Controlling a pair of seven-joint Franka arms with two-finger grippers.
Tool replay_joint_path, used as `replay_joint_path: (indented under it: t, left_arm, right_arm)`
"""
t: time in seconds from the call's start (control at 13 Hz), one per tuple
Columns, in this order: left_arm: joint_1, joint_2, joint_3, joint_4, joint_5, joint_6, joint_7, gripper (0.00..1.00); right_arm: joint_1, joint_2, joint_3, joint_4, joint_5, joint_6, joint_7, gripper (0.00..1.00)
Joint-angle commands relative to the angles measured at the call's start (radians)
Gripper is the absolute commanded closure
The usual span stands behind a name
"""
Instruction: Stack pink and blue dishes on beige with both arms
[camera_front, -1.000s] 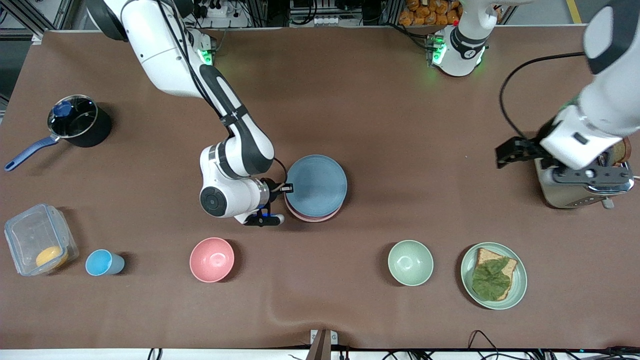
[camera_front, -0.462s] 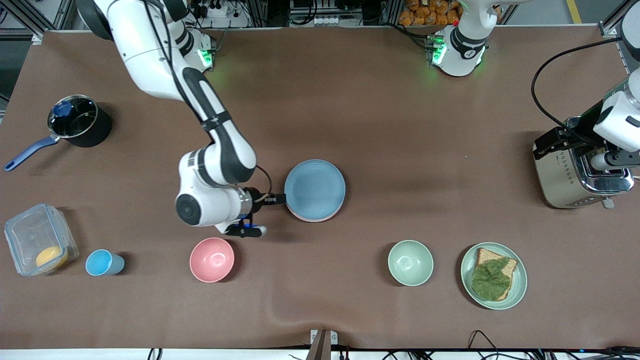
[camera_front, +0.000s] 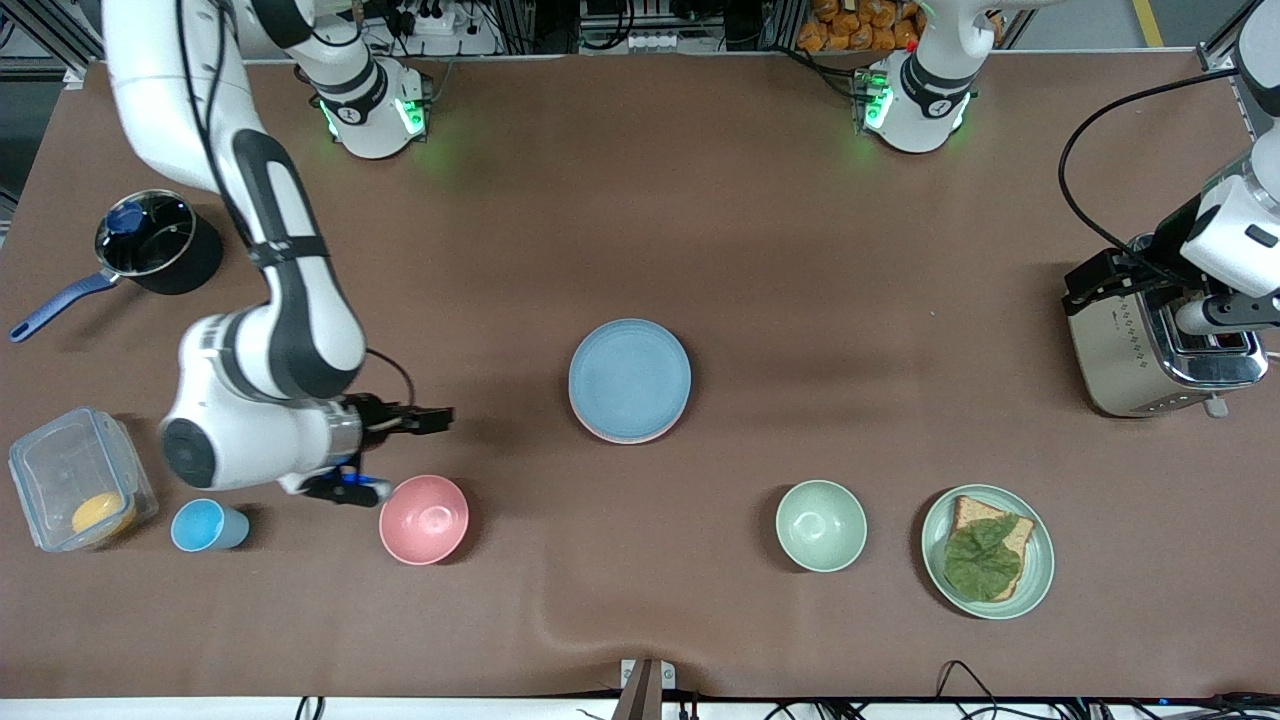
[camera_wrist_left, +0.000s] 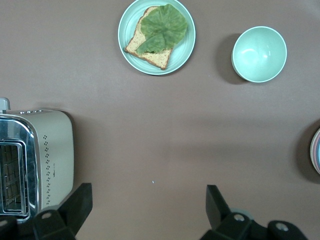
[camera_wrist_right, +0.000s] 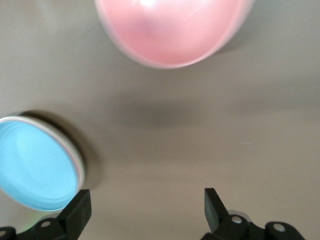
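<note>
stack: blue plate (camera_front: 629, 377) on a pink rim, mid-tabletop, bare cloth all round it
right gripper (camera_front: 440, 416): fingers spread, over cloth just behind pink bowl (camera_front: 424, 519)
near edge: blue cup (camera_front: 205, 526), green bowl (camera_front: 821, 525), bread plate (camera_front: 987, 551) in a row
left gripper (camera_wrist_left: 145, 212): spread, beside toaster (camera_front: 1150, 345)

Two bowls, pink (camera_front: 424, 519) and green (camera_front: 821, 525); one plate stack (camera_front: 630, 380); one bread plate (camera_front: 987, 551); one cup (camera_front: 207, 525), pot (camera_front: 158, 243), toaster (camera_front: 1150, 345), container (camera_front: 78, 477).
</note>
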Motion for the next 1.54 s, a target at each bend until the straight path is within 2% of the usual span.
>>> replay_joint_path:
  t: [0.0, 0.15, 0.38, 0.46, 0.77, 1.0, 1.15, 1.46]
  left_arm:
    - [0.003, -0.002, -0.002, 0.006, -0.015, -0.013, 0.002, 0.0]
    - [-0.003, -0.002, -0.002, 0.006, -0.015, -0.014, -0.006, 0.0]
    - [0.002, -0.002, -0.002, 0.006, -0.015, -0.014, -0.006, 0.0]
    - [0.003, -0.002, -0.002, 0.006, -0.015, -0.014, -0.001, 0.0]
    - [-0.004, -0.002, -0.004, 0.007, -0.007, -0.016, -0.001, 0.0]
    - [-0.006, -0.002, -0.013, 0.016, -0.001, -0.029, -0.004, 0.0]
    - [-0.007, 0.004, -0.013, 0.027, -0.001, -0.046, -0.01, 0.0]
    - [-0.01, 0.005, -0.013, 0.033, -0.001, -0.046, -0.012, 0.0]
  right_arm:
    - [-0.049, -0.084, 0.012, -0.018, -0.139, -0.068, 0.005, 0.0]
    - [-0.096, -0.126, 0.013, -0.021, -0.22, -0.123, -0.06, 0.0]
    - [-0.135, -0.191, 0.0, -0.032, -0.256, -0.159, -0.159, 0.0]
    - [-0.135, -0.231, -0.022, -0.049, -0.27, -0.165, -0.162, 0.0]
    - [-0.179, -0.452, -0.029, -0.17, -0.323, -0.156, -0.16, 0.0]
    - [-0.173, -0.552, -0.029, -0.167, -0.378, -0.157, -0.147, 0.0]
    - [-0.179, -0.6, -0.028, -0.158, -0.396, -0.162, -0.147, 0.0]
    - [-0.215, -0.614, -0.022, -0.165, -0.38, -0.168, -0.144, 0.0]
